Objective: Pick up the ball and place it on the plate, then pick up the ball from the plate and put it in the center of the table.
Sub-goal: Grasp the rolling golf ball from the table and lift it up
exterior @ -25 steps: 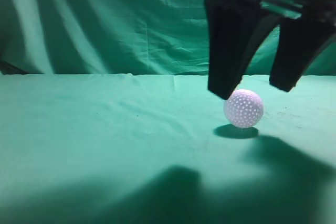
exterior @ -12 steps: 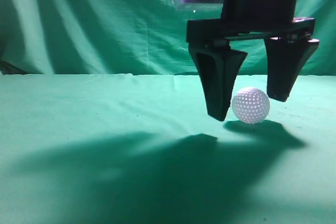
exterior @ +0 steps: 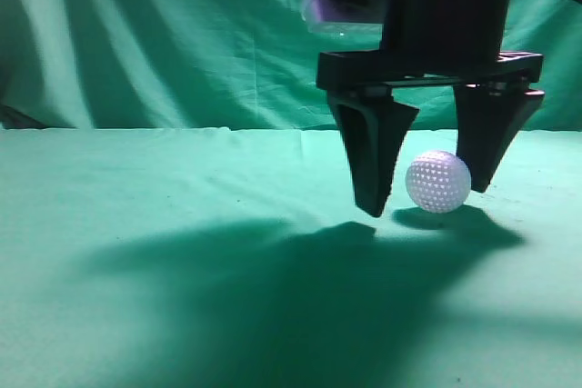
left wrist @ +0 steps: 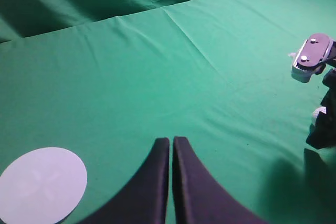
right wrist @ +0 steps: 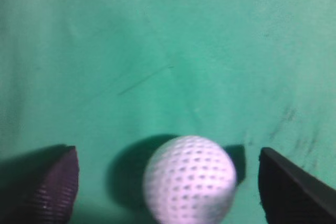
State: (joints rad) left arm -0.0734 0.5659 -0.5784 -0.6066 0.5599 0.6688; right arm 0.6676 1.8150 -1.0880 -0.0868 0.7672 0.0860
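Ball [exterior: 438, 182] rests on the table [exterior: 164, 215], between the spread fingers of the right gripper [exterior: 427, 190], neither finger touching it. Left gripper [left wrist: 171, 145] clenched empty, well apart from ball, plate [left wrist: 41, 183] beside it. Step: first pickup. Next move likely needs the fingers, already lowered around ball, closing

R wrist: ball [right wrist: 190, 179] bottom cut by edge, blurred; L wrist: ball mostly hidden.
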